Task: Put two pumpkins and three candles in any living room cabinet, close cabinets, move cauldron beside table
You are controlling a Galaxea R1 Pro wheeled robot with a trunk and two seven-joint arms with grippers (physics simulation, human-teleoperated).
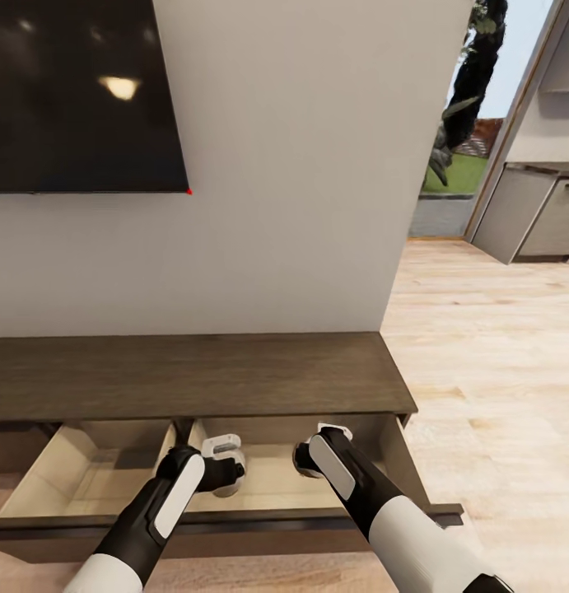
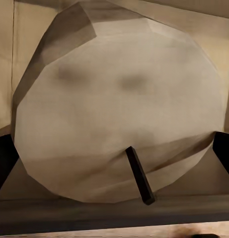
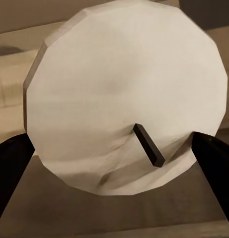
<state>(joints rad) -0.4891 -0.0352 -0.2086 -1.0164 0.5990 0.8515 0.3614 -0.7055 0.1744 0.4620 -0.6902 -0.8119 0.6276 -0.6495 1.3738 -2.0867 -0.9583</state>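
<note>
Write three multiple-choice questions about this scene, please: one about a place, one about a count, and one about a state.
1. Where are both hands?
A. over the open drawer
B. on top of the cabinet
C. near the kitchen

2. How many candles are held?
A. none
B. one
C. two

3. What state is the cabinet drawer in?
A. shut
B. pulled open
C. removed

Answers:
1 A: in the head view the left hand and the right hand hang over the pale inside of the drawer of the cabinet.
2 C: each wrist view shows one candle, and, between dark fingers.
3 B: the drawer's front edge sticks out and its inside shows.
</note>
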